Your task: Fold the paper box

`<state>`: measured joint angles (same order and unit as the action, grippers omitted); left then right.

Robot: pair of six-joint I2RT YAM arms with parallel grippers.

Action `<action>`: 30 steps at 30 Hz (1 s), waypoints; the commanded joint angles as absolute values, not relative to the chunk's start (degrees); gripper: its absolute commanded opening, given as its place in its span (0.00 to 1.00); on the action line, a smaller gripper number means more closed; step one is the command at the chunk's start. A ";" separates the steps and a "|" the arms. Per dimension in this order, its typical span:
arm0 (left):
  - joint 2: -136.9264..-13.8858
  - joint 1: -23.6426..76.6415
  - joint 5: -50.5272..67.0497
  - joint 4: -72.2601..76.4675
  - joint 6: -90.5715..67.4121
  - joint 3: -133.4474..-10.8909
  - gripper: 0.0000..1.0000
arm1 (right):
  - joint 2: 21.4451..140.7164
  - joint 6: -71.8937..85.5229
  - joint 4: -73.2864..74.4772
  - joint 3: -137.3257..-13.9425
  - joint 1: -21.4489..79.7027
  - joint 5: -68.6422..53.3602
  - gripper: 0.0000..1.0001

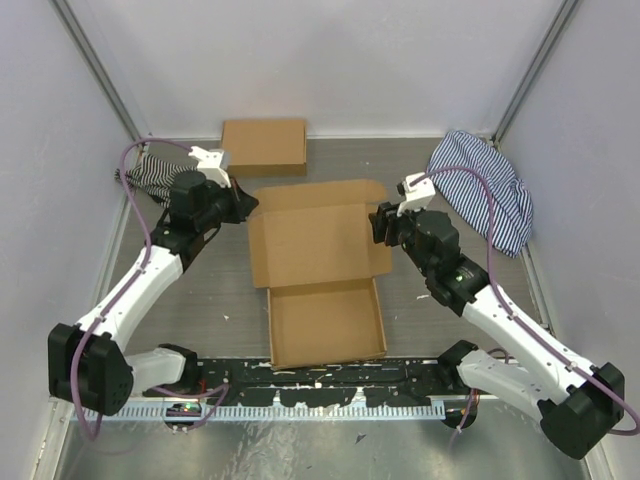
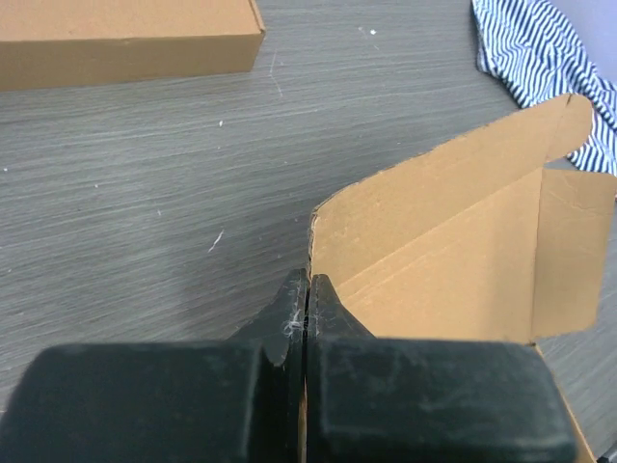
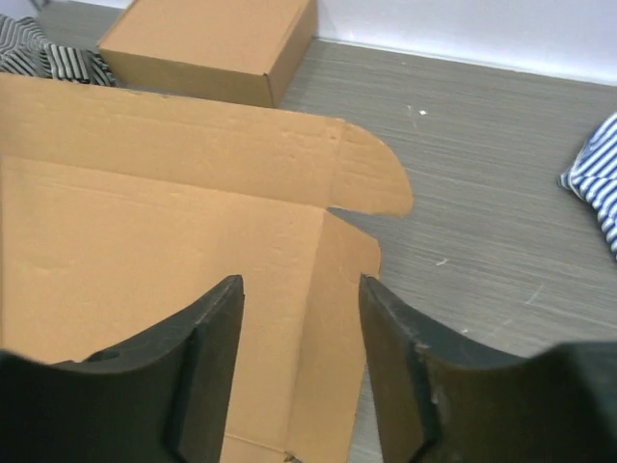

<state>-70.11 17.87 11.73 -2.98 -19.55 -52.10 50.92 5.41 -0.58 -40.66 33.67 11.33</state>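
The paper box (image 1: pixel 315 245) lies mid-table as a brown cardboard sheet, partly folded, with its far flap raised. My left gripper (image 1: pixel 243 205) sits at the box's left edge. In the left wrist view it (image 2: pixel 307 285) is shut on the thin upright left side flap of the box (image 2: pixel 453 251). My right gripper (image 1: pixel 383 222) is at the box's right edge. In the right wrist view it (image 3: pixel 301 299) is open, its jaws either side of the right side flap of the box (image 3: pixel 164 241) without closing on it.
A second, closed brown cardboard box (image 1: pixel 264 146) stands at the back, also seen in both wrist views (image 2: pixel 125 39) (image 3: pixel 212 43). A striped cloth (image 1: pixel 485 185) lies at the right, another (image 1: pixel 150 175) at the left. A black rail (image 1: pixel 330 385) runs along the near edge.
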 commanded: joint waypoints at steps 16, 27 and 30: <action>-56.56 18.39 27.93 3.66 -17.25 -51.59 0.00 | 61.03 8.75 40.84 -77.85 33.74 18.14 0.63; -50.67 20.12 28.03 1.71 -17.11 -47.07 0.00 | 52.85 14.30 46.13 -66.64 33.73 16.70 0.63; -50.47 20.70 28.53 1.14 -16.55 -47.47 0.00 | 52.71 13.40 45.31 -65.42 33.74 18.18 0.63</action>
<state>-51.48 20.08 27.11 -0.08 -17.45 -47.57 53.87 13.10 47.09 -66.00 33.67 17.04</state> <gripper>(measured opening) 0.012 0.625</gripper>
